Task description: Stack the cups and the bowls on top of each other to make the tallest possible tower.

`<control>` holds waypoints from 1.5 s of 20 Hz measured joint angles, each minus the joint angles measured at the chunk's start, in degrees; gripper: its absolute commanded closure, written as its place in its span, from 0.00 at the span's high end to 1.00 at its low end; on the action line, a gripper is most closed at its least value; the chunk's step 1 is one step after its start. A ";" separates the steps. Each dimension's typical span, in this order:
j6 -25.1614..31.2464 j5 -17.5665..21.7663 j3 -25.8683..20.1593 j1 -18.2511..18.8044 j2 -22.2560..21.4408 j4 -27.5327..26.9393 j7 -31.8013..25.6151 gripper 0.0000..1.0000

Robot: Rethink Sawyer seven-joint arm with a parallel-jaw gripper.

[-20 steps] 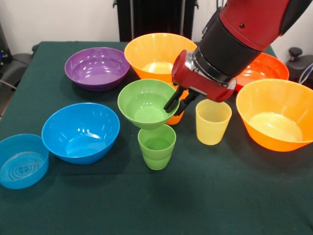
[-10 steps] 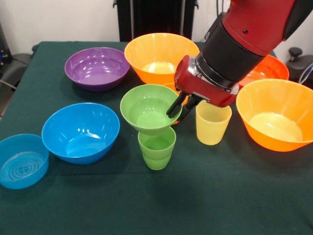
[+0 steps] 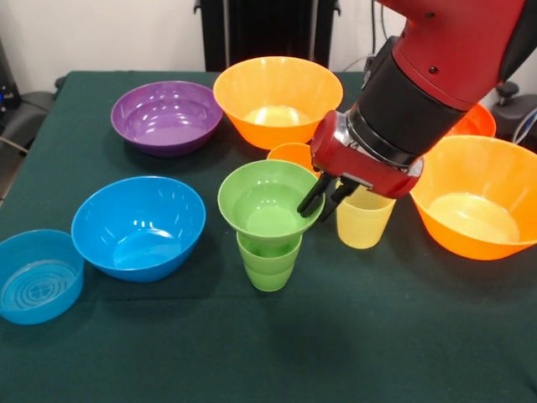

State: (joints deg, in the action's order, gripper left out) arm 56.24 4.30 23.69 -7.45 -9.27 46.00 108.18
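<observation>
the gripper comes down from the upper right and is clamped on the right rim of the green bowl, one dark finger inside the rim and the other outside it. the green bowl sits over the mouth of the green cup, its base at or just inside the cup's rim; whether it rests fully on the cup or hangs from the gripper cannot be told. taking the green cup as landmark: it stands upright on the dark green worktop, near the middle. the yellow cup stands upright just to its right, its upper rim partly hidden by the red wrist. the orange cup stands just behind it, only its rim showing past the green bowl. the blue bowl lies to its left, well apart, and the clear blue bowl lies farther left, touching or almost touching the blue bowl, at the picture's edge. the purple bowl is behind and to the left. one big orange bowl is straight behind it, past the orange cup, and the other orange bowl is to the right, beyond the yellow cup. a red-orange bowl shows as a sliver behind that one, mostly covered by the arm. all bowls sit mouth up.
</observation>
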 measured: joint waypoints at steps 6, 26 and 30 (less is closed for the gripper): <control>-2.09 -0.04 -0.01 -0.26 -1.09 1.62 0.25 0.00; -18.06 0.04 0.50 -1.45 -9.37 18.77 0.63 0.00; -18.05 0.04 0.53 -0.78 -9.29 18.35 0.63 0.00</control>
State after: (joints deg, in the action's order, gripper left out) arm 38.19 4.34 24.22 -8.23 -18.57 64.35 108.80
